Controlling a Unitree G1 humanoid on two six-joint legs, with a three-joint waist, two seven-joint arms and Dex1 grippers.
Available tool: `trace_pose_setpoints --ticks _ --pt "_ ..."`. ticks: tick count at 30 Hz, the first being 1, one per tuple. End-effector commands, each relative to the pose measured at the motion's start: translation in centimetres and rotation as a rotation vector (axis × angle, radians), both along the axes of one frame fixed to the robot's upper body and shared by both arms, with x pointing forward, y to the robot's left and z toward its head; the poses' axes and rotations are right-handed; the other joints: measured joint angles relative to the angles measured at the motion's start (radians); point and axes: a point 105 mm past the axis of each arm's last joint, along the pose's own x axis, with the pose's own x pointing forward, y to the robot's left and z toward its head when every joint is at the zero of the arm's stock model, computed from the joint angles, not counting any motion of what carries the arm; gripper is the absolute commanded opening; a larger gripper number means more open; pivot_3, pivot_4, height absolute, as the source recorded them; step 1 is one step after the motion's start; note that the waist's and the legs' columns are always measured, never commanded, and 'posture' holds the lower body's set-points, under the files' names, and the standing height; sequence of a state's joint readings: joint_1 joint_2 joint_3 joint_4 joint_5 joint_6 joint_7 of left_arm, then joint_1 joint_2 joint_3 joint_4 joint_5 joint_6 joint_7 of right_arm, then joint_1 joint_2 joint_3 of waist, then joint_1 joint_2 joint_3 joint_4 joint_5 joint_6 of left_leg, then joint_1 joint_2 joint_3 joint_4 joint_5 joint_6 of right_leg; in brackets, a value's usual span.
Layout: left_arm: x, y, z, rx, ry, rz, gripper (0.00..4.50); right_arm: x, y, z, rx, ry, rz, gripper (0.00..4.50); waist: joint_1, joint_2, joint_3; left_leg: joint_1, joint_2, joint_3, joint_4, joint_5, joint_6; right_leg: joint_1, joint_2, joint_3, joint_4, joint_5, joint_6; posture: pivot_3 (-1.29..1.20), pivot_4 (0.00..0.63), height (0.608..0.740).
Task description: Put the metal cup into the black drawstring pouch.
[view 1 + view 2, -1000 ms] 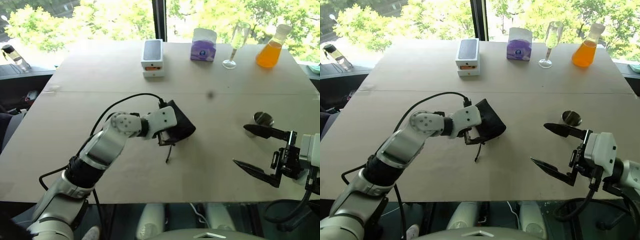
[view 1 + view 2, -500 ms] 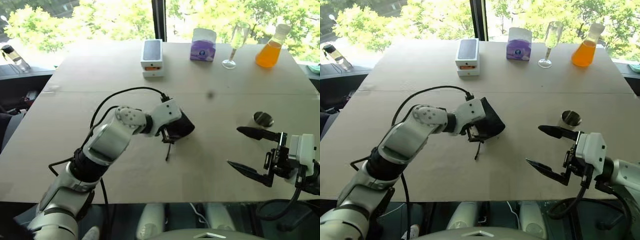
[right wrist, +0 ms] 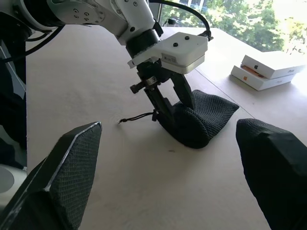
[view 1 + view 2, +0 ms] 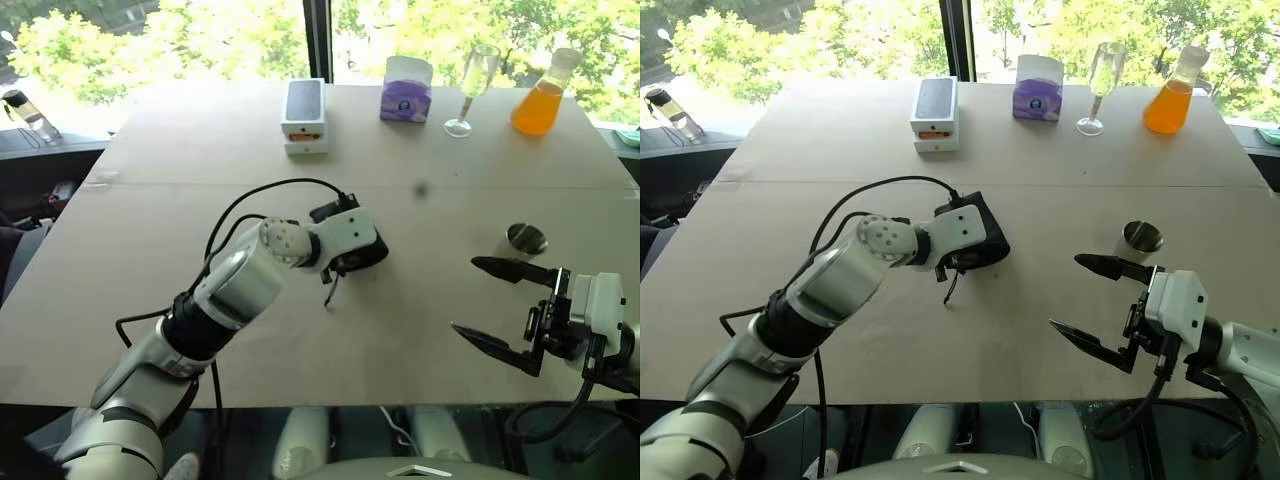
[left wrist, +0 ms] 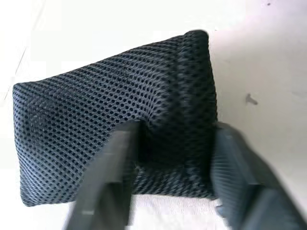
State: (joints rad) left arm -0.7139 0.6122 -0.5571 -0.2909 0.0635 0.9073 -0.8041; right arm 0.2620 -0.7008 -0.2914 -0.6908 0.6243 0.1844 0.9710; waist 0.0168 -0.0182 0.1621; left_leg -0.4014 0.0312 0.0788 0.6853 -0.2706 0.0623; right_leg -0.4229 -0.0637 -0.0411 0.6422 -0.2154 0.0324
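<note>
Left pincer (image 4: 962, 262) is just closing on the soft black mesh drawstring pouch (image 4: 983, 238) mid-desk (image 4: 840, 150); right pincer (image 4: 1102, 312) gapes wide near the small steel cup (image 4: 1140, 240); best lift the pouch mouth clear first.

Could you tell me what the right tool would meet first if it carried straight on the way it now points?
Most likely the black drawstring pouch, which the left tool is just closing on: it lies centred between the right tool's open fingers, with bare table in between. Depth is uncertain.
</note>
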Motion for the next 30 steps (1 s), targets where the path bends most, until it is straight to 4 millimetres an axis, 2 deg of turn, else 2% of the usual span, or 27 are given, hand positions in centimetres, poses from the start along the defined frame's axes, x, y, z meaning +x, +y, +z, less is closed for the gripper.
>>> trace_pose_setpoints --ticks 1,9,12,16,18,21,23,28,30 --pt "0.4 0.8 0.9 -0.104 0.076 0.033 0.12 -0.1 0.1 0.3 0.007 -0.041 -0.005 4.5 0.0 0.0 0.0 0.0 0.0 0.0 0.0 0.0 0.0 0.0 0.0 0.0 0.0 0.0 0.0 0.0 0.15 0.737" --pt "2.4 3.9 2.4 -0.284 0.402 0.162 0.02 0.9 0.4 -0.9 -0.025 0.023 -0.073 4.5 -0.001 0.0 0.0 0.0 0.0 0.0 0.001 0.0 0.0 0.0 0.0 -0.001 0.001 0.0 0.0 0.0 0.15 0.737" --pt "2.0 3.6 2.8 -0.356 0.528 0.174 0.02 1.0 0.2 -0.7 0.002 0.029 -0.116 4.5 -0.002 0.0 0.0 0.0 0.0 0.0 0.001 0.0 0.0 0.0 0.0 -0.001 0.001 0.0 0.001 0.0 0.15 0.737" --pt "1.3 2.9 2.5 -0.403 0.649 0.196 0.02 2.2 -0.2 -1.0 -0.027 0.034 -0.253 4.5 -0.002 0.0 0.0 -0.001 -0.001 0.0 0.001 0.0 0.0 0.0 0.0 0.0 0.001 0.001 0.004 0.0 0.15 0.737" --pt "0.8 2.1 2.6 -0.432 0.69 0.2 0.02 2.0 -0.1 -0.8 -0.075 0.028 -0.281 4.5 -0.002 0.0 0.0 -0.001 -0.001 0.0 0.001 0.0 0.0 0.0 0.0 0.0 0.001 0.001 0.004 0.0 0.15 0.737" --pt "0.5 1.0 2.6 -0.468 0.715 0.213 0.02 2.7 -1.7 -0.2 -0.187 -0.02 -0.438 4.5 -0.001 0.0 0.0 -0.001 -0.001 -0.001 0.001 0.0 0.0 0.0 -0.001 -0.001 0.001 0.001 0.004 0.0 0.15 0.737" --pt "0.5 0.7 2.6 -0.471 0.699 0.221 0.02 2.8 -2.0 0.1 -0.201 -0.021 -0.469 4.5 -0.001 -0.001 0.0 -0.001 -0.001 -0.001 0.001 0.0 0.0 0.0 -0.001 -0.001 0.001 0.001 0.004 0.0 0.15 0.737" --pt "0.9 -0.3 1.8 -0.52 0.642 0.295 0.02 4.4 -5.8 0.3 -0.233 0.178 -0.672 4.5 -0.003 -0.001 0.0 -0.001 -0.001 0.0 0.001 0.0 0.0 0.0 -0.001 0.001 0.001 0.003 0.001 0.0 0.15 0.737" --pt "1.2 -0.7 1.6 -0.541 0.626 0.324 0.02 4.9 -6.5 0.3 -0.266 0.246 -0.694 4.5 -0.002 -0.001 0.0 0.0 -0.001 0.0 0.001 0.0 0.0 0.0 -0.001 0.001 0.001 0.004 0.001 0.0 0.15 0.737"
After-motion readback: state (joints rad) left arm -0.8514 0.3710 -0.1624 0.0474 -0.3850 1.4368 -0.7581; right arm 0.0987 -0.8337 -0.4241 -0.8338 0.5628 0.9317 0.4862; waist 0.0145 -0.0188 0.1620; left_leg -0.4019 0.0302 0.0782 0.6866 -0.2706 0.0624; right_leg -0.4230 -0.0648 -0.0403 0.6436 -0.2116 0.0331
